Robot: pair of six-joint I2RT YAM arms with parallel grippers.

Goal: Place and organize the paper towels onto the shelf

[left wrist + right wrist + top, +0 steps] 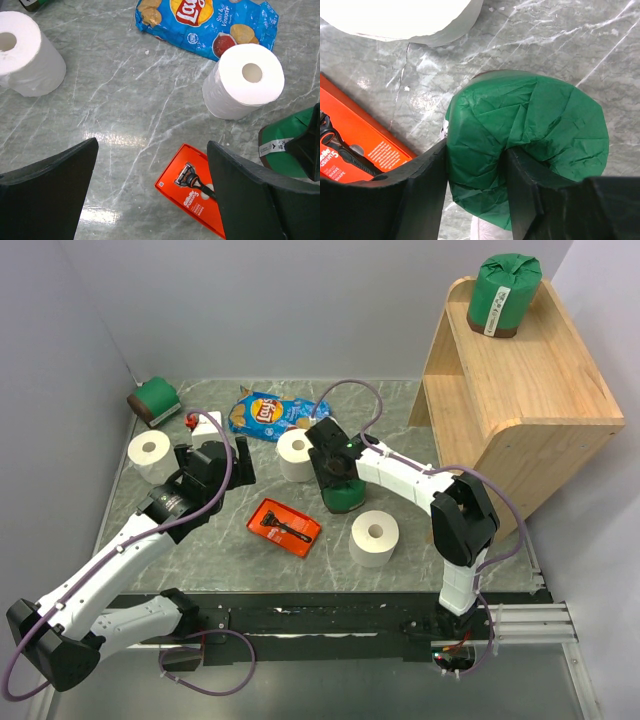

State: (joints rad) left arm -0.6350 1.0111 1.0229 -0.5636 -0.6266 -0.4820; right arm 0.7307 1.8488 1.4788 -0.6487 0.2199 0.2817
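My right gripper [335, 468] is closing on a green-wrapped paper towel roll [342, 496] at mid table. In the right wrist view one finger sits in the roll's [540, 130] twisted top and the other against its side, the gripper [475, 170] about to pinch the wrapping. The roll still rests on the table. A second green roll [505, 295] stands on top of the wooden shelf [520, 400] at the far right. A third [155, 400] lies at the back left. White rolls stand at the left [150, 452], centre [295, 455] and front [374, 537]. My left gripper [215, 468] is open and empty [152, 195].
A blue chip bag [268, 415] lies at the back centre. A red razor box [285, 527] lies between the arms and shows under my left gripper [192, 192]. Grey walls close in the left and the back. The shelf's lower level [455, 400] faces the table.
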